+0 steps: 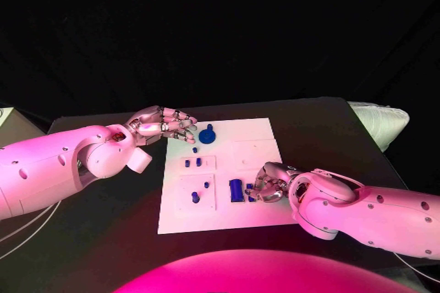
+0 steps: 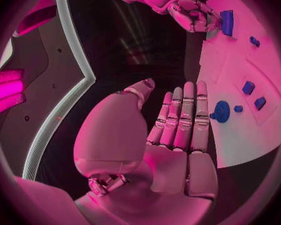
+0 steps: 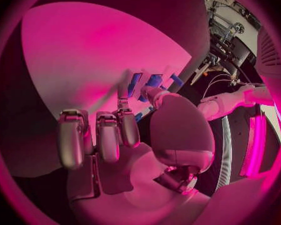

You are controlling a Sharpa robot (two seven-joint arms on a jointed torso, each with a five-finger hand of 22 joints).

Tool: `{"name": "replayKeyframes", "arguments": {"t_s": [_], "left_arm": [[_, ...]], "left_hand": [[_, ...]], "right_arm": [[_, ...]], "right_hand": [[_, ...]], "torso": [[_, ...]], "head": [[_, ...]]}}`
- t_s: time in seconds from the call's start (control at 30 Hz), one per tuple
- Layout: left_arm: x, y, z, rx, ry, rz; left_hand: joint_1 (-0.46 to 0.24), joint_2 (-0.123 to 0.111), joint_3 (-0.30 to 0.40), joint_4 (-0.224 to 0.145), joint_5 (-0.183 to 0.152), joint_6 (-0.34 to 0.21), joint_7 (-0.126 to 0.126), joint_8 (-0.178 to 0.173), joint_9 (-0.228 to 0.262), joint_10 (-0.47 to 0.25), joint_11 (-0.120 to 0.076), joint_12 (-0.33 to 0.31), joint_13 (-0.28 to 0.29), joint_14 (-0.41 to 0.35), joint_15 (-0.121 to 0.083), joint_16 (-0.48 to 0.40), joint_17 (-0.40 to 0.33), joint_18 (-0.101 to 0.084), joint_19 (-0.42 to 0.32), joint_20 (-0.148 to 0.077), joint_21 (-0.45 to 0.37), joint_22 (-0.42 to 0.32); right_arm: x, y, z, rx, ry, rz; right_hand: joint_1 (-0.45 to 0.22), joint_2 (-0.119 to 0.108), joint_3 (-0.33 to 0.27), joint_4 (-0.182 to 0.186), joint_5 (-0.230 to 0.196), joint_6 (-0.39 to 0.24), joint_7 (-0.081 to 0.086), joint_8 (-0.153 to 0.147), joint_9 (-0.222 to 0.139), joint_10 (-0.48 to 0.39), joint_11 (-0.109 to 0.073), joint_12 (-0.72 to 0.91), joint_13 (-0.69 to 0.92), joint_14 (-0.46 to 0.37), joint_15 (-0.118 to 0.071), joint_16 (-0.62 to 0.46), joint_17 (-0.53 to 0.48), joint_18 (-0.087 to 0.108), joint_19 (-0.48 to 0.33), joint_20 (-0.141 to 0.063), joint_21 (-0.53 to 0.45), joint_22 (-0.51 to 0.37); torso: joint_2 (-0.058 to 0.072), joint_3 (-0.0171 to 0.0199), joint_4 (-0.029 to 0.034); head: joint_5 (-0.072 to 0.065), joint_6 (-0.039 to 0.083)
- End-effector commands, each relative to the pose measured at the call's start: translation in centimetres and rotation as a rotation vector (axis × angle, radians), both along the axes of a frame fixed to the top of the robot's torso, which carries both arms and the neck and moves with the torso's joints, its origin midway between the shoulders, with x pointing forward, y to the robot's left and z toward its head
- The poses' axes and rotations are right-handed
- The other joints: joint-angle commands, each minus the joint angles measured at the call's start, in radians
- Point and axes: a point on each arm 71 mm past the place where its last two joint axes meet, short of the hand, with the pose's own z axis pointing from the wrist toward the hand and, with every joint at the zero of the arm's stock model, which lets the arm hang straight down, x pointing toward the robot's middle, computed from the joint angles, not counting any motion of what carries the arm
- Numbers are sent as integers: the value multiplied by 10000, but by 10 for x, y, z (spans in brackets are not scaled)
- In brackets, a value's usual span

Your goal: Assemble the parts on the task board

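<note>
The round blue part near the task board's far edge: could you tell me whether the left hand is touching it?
Apart. In the left wrist view, the left hand shows straight fingers with white board between them and the round blue part.

No text, label, brand, number or sign can be read in any of the views. The task board [image 1: 240,154] is seen plain white, and no markings can be made out on the blue parts [image 1: 236,190].
</note>
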Motion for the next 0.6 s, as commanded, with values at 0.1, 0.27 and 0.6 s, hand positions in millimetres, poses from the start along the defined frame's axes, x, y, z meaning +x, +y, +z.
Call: {"name": "replayKeyframes", "arguments": {"t_s": [0.1, 0.27, 0.6], "left_arm": [[-1, -2, 0, -143, 12, -201], [-1, -2, 0, -141, 15, -201], [-1, -2, 0, -146, 10, -204]], "left_hand": [[27, 30, 22, 46, 24, 46, 287, 35, -17, -94, 4, 60, -17, -89, 5, 59, -19, 116, 82, 0, -61, -25], [27, 30, 22, 46, 24, 46, 287, 35, -17, -94, 4, 60, -17, -89, 5, 59, -19, 116, 82, 0, -61, -25], [27, 30, 22, 46, 24, 46, 287, 35, -17, -94, 4, 60, -17, -89, 5, 59, -19, 116, 82, 0, -61, -25]], "right_arm": [[-2, 3, 1, 123, 18, 124], [-2, 2, 1, 115, 24, 120], [-1, -4, 0, 70, 13, 129]], "right_hand": [[-101, -13, -32, 38, -27, 57, 7, 39, 15, 298, -55, 16, 1514, 1061, -71, 34, 2627, -131, 899, -52, 28, 2414], [-125, 7, -33, 37, -26, 58, 5, 42, 16, 305, -58, 27, 1523, 1061, -72, 34, 2627, -133, 902, -53, 44, 2418], [-85, -6, -29, -47, -95, 18, 3, 41, 18, 278, -60, -30, 1490, 1061, -76, 34, 2627, -112, 879, -56, -70, 2390]], "torso": [[-2, 6, 4], [0, 2, 0], [-6, 4, 3]], "head": [[-4, 0], [0, 0], [9, 0]]}}
